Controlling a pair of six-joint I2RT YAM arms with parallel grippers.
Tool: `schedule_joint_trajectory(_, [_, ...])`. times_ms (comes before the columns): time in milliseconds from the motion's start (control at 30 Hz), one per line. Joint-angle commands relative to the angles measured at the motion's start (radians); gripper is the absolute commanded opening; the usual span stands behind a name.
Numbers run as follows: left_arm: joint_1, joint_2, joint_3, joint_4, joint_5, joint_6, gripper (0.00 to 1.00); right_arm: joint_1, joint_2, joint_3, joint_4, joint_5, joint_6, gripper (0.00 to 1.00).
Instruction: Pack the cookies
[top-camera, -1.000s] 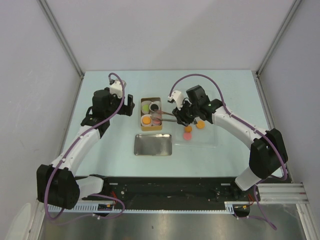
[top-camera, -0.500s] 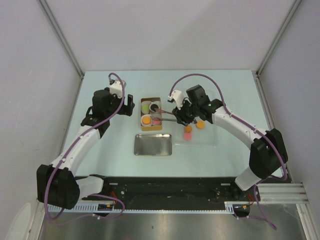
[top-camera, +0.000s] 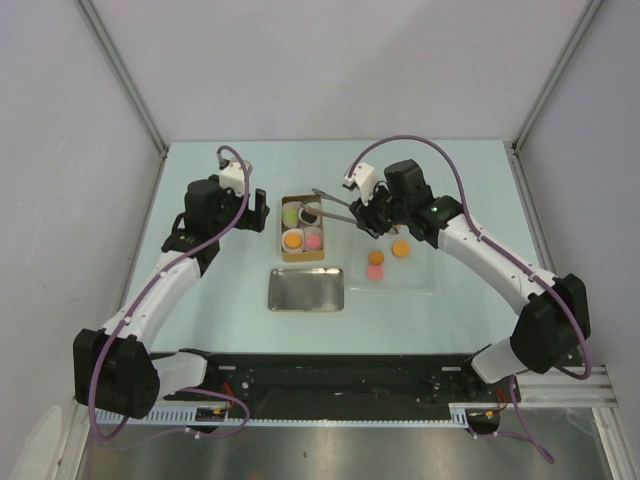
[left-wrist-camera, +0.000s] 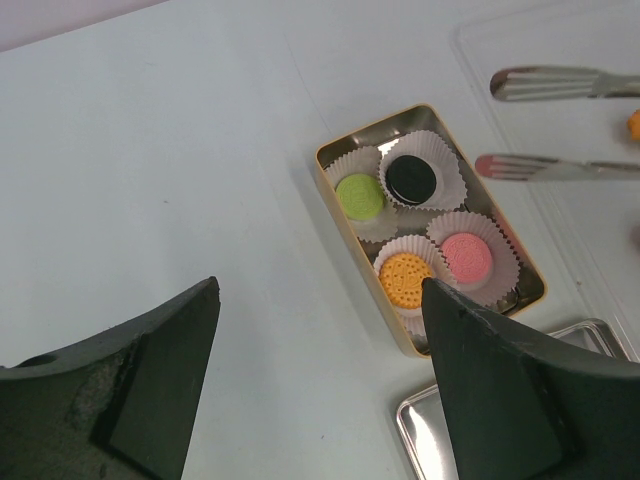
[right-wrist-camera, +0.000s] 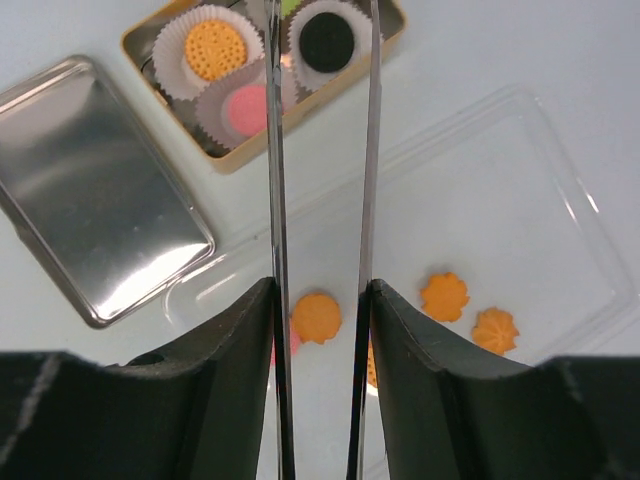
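Right gripper (right-wrist-camera: 320, 300) clamps tongs (right-wrist-camera: 371, 150), tips apart, empty; if I swing low, I may snag the tin (right-wrist-camera: 330, 88) rim. Left gripper (left-wrist-camera: 320, 300) spread.

Right fingers (right-wrist-camera: 420, 400) and left fingers (left-wrist-camera: 510, 400): black plastic, matt, with greyish wear on one left finger.
Tongs (right-wrist-camera: 372, 150) between the right fingers: bare steel, polished, thin blades.
Tin (left-wrist-camera: 358, 245) past the tong tips: gold-toned metal, satin rim. It's lined with white pleated paper cups (left-wrist-camera: 490, 235).
Lid (right-wrist-camera: 95, 195) left of the right fingers: bright metal, mirror-glossy.
Tray (right-wrist-camera: 500, 170) under the right fingers: clear plastic, glossy, glare along the edges.
Orange cookies (right-wrist-camera: 316, 316): matt, embossed.
Black cookie (left-wrist-camera: 411, 178): smooth, slight sheen.
Green cookie (left-wrist-camera: 360, 196) and pink cookie (left-wrist-camera: 467, 257): matt.
Counter (left-wrist-camera: 150, 150): pale, smooth, matt.
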Motion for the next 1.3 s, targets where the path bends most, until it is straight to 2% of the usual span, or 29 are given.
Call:
schedule_joint_trajectory(0, [0.007,-0.015,0.006,0.030,-0.005,0.007,0.87,-0.047,-0.057,0.045,0.073,0.045,0.063,0.45])
schedule_joint_trajectory(200, [0.007,-0.022,-0.002,0.028,-0.005,0.009,0.87,-0.182,-0.097,0.024,0.105,0.087,0.146,0.43])
schedule_joint_trajectory(633, [0.007,-0.025,-0.007,0.031,-0.004,0.009,0.87,-0.556,-0.237,-0.247,0.243,0.193,0.156,0.41])
schedule_joint_trajectory(833, [0.007,-0.019,-0.007,0.034,-0.005,0.009,0.86,-0.751,-0.249,-0.353,0.266,0.119,0.138,0.41])
schedule_joint_trajectory(1067, [0.007,-0.005,-0.007,0.037,-0.010,0.012,0.86,-0.867,-0.220,-0.488,0.360,0.056,0.110,0.41])
schedule_joint_trajectory(1267, [0.007,-0.002,-0.007,0.039,-0.011,0.015,0.86,-0.908,-0.183,-0.564,0.435,0.001,0.110,0.41])
